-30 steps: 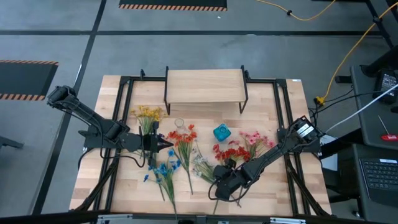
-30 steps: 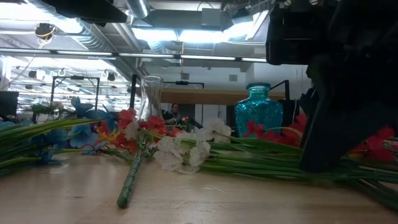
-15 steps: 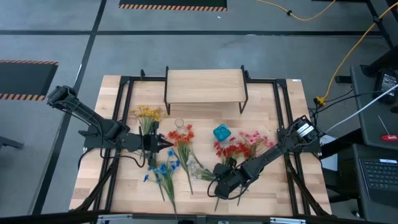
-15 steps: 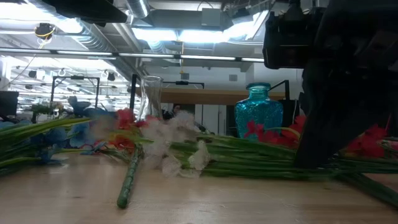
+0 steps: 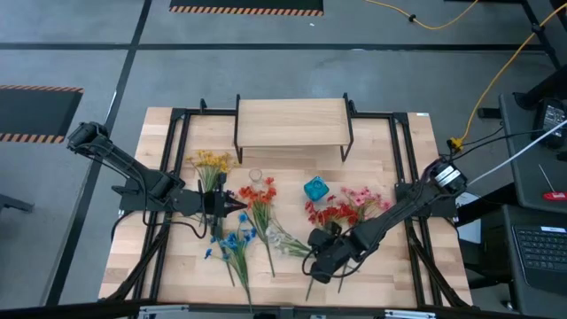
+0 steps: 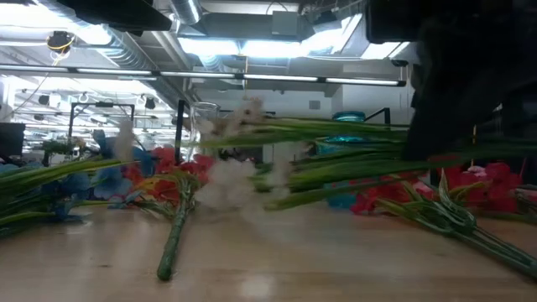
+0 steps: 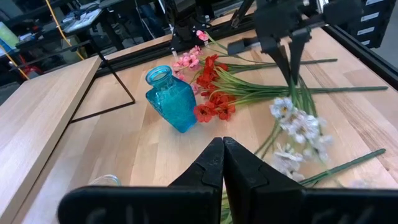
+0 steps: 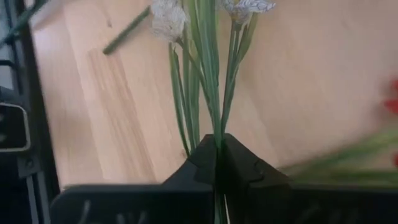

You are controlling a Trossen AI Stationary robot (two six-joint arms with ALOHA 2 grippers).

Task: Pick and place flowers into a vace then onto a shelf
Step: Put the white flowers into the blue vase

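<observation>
On the bench (image 5: pixel 168 257) the one real change is at the near side: the white flower spray (image 6: pixel 252 151), which a moment ago lay flat among the other stems, now hangs clear of the wood in the low view, stalks roughly level and blurred with motion. That follows from the right pincer (image 5: pixel 316 262), which has clenched on the spray's green stems at about 5 o'clock of the bench; a second ago its fingers stood apart above them, and the right wrist view now shows them pressed together with the stalks running out between. So the pick looks done, and the next step, by my reading, is to carry the spray to a vase. Two stand near the middle: the clear glass vase (image 5: pixel 256 175) at roughly 11 o'clock of the held spray and the blue glass vase (image 5: pixel 315 189) at about 12 o'clock of the right pincer, both upright. The shelf (image 5: pixel 291 122) sits empty at 12 o'clock of the bench, well apart from them. The left pincer (image 5: pixel 241 206) has not moved; it stays clenched on nothing, waiting at about 9 o'clock beside the red flowers (image 5: pixel 260 195), with yellow flowers (image 5: pixel 211 160) and blue flowers (image 5: pixel 232 241) lying untouched nearby.
</observation>
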